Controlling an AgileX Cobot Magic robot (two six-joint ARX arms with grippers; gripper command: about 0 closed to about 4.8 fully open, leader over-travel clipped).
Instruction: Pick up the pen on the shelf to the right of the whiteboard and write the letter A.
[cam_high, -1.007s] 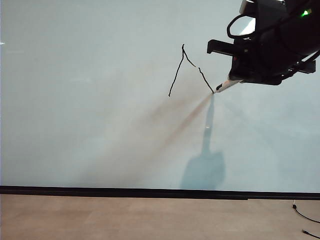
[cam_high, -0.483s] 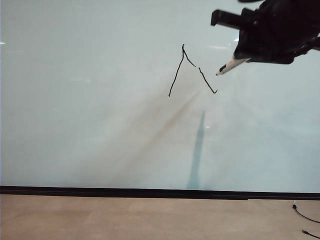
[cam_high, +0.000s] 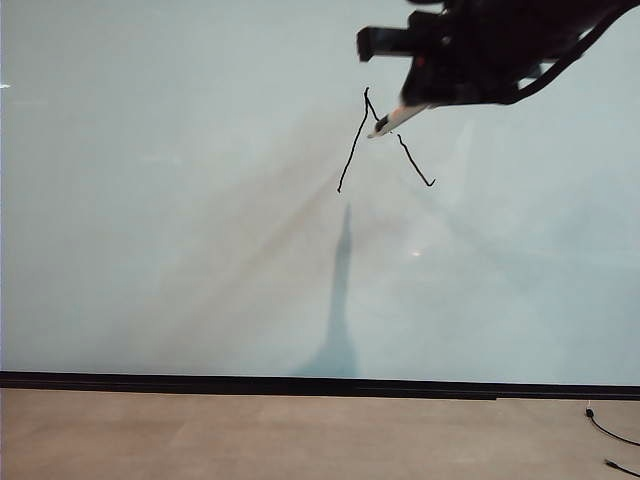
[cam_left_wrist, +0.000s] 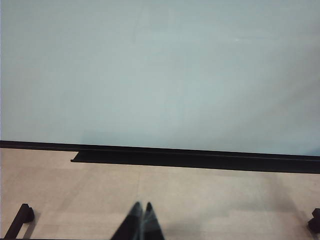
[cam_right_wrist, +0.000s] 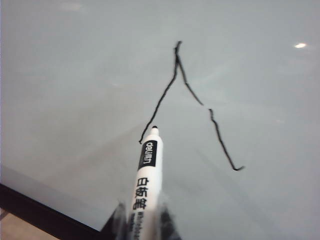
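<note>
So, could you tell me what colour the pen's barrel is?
White with a black label; the pen shows best in the right wrist view.

The right claw (cam_high: 400, 112) with the pen (cam_high: 395, 120) went up and to the left. The tip left the end of the A (cam_high: 385, 140) and now sits near its top. The shadow moved left too.

whiteboard (cam_high: 180, 250): above the floor (cam_high: 300, 435)
letter A (cam_high: 385, 140): upper middle of the whiteboard (crossbar not drawn)
right hand (cam_high: 415, 95): upper right, pen (cam_high: 397, 119) in front of the letter's broken leg
left hand (cam_left_wrist: 141, 220): low, over the floor
</note>
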